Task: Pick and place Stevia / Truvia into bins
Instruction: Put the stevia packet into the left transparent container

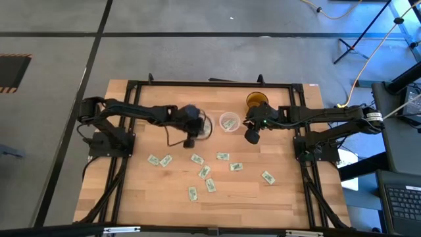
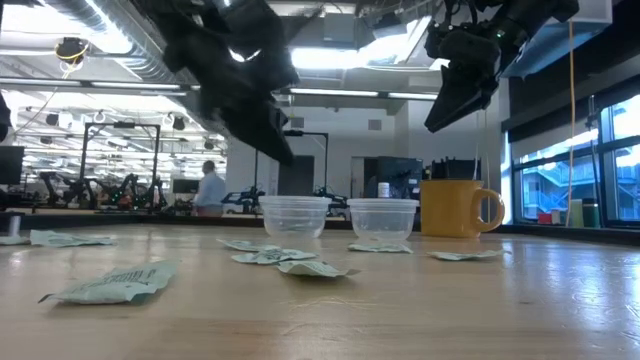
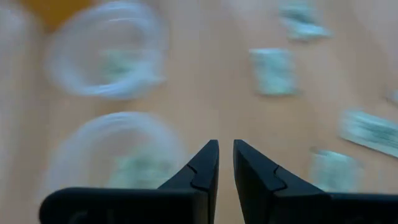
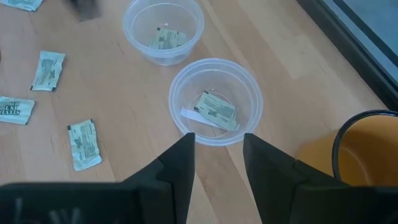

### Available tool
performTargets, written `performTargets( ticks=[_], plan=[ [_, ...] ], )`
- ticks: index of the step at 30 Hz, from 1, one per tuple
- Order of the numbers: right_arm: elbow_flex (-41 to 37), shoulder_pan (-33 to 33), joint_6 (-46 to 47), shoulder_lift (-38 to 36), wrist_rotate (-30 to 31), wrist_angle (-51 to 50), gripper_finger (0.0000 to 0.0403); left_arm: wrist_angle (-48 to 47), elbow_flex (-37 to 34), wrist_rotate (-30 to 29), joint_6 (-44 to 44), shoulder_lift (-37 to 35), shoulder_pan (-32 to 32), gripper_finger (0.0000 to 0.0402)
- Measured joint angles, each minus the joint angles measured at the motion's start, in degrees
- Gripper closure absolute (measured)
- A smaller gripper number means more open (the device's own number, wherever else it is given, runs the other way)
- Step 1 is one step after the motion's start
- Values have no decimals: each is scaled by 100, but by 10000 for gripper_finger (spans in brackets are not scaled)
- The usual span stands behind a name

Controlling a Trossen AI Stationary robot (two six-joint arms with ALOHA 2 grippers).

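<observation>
Several pale green sachets (image 1: 204, 172) lie flat and scattered on the wooden table, in front of two clear cups standing side by side. The left cup (image 1: 205, 125) and the right cup (image 1: 229, 122) each hold sachets, as the right wrist view shows (image 4: 214, 111). My left gripper (image 1: 191, 141) hovers above the table at the left cup's near side; its fingers (image 3: 226, 155) are shut to a thin slit and hold nothing. My right gripper (image 1: 252, 136) hangs in the air just right of the right cup (image 4: 216, 99), open (image 4: 217, 149) and empty.
An amber-yellow cup with a handle (image 1: 257, 100) stands behind the right gripper near the table's far edge, also seen in the low view (image 2: 455, 207). Bare wood lies toward the near edge. A person (image 2: 210, 188) stands far off in the room.
</observation>
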Motion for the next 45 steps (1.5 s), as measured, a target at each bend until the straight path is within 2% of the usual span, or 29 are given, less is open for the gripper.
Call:
performTargets(
  ticks=[9, 13, 15, 31, 42, 45],
  plan=[
    [0, -2, -35, 0, 0, 10, 264, -297, 2, -30, 45, 137, -1218, 368],
    [0, -2, -15, 0, 0, 25, 264, -318, 5, -577, -257, 210, -1490, 364],
    [0, 0, -15, 0, 0, 33, 264, -466, -7, -749, -293, 287, -1525, 361],
    [0, 0, 53, -2, 0, 36, 264, -390, 27, -687, -450, 1311, -1497, 340],
    [0, 0, 33, -2, 0, 34, 264, -396, 26, -704, -430, 1433, -1484, 395],
    [0, -2, 33, -2, 0, 34, 264, -440, 15, -716, -383, 1343, -1484, 397]
  ],
)
